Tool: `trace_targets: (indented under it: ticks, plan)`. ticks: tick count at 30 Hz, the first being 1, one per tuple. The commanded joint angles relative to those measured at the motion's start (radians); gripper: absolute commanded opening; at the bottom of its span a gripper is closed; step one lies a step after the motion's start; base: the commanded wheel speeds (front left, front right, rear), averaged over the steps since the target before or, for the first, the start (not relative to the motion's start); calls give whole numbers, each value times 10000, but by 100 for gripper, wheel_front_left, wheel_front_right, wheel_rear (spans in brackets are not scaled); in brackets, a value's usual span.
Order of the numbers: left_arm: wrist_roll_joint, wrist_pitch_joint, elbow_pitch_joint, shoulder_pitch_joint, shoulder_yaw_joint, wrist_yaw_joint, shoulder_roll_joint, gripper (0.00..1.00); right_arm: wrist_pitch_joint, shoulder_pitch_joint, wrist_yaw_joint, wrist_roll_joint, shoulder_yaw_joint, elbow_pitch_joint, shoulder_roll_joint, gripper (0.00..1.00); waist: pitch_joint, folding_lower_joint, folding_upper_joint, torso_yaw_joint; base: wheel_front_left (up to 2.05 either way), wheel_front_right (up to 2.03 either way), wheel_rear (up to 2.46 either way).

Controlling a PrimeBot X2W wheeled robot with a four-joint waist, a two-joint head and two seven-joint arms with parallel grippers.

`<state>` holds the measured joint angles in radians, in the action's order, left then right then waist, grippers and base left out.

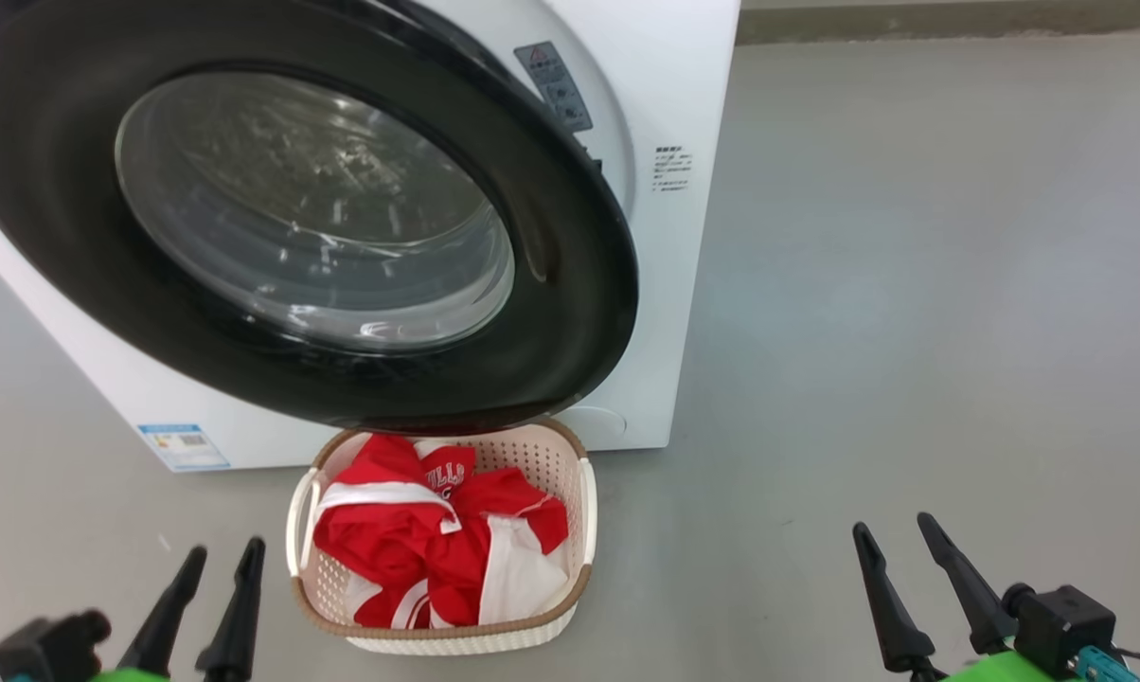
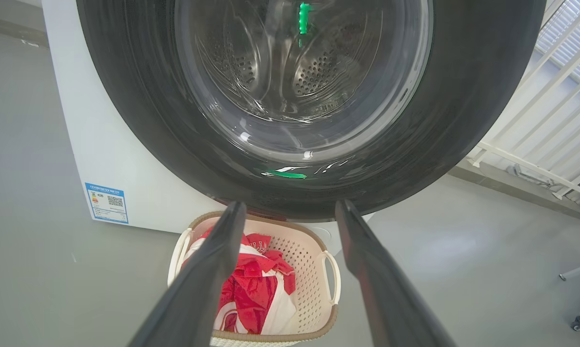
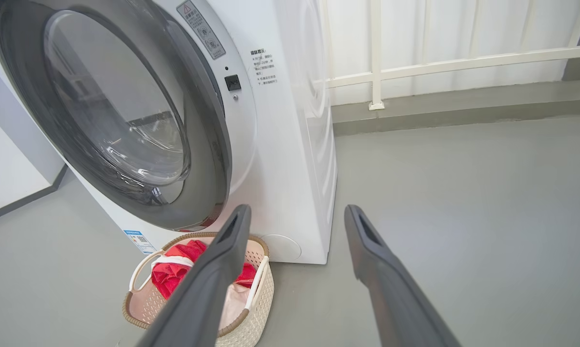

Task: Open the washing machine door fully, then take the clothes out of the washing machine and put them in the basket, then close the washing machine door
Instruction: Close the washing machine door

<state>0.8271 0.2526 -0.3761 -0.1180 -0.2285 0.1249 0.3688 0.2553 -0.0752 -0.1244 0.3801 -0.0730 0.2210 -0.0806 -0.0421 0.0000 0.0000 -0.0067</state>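
The washing machine door (image 1: 579,284), a black rim around a clear glass bowl, stands swung out from the white washing machine (image 1: 684,284), its lower edge over the far end of the basket (image 1: 456,644). The red and white clothes (image 1: 409,540) lie piled in that cream basket on the floor. My left gripper (image 1: 224,547) is open and empty at the lower left, short of the basket. In the left wrist view my left gripper (image 2: 291,205) frames the clothes (image 2: 251,289) below the door (image 2: 463,96). My right gripper (image 1: 892,524) is open and empty at the lower right over bare floor.
Grey floor (image 1: 911,284) stretches to the right of the machine. A white railing (image 3: 415,67) runs along the wall behind it. In the right wrist view my right gripper (image 3: 298,208) points at the machine's corner (image 3: 295,168), with the basket (image 3: 251,313) to its left.
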Motion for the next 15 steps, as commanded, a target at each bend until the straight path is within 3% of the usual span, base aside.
trace_targets:
  ticks: [1,15]
  plan:
    - [-481,91,378,153,779,58,122,100,65,-17,-63,134,-112,-205,-201,100,137,0,0,-130,0,0,0]
    - [-3206,91,1503,1839,3128,58,-1049,100,65,-287,-63,211,87,-315,-255,100,273,0,0,-455,0,0,0]
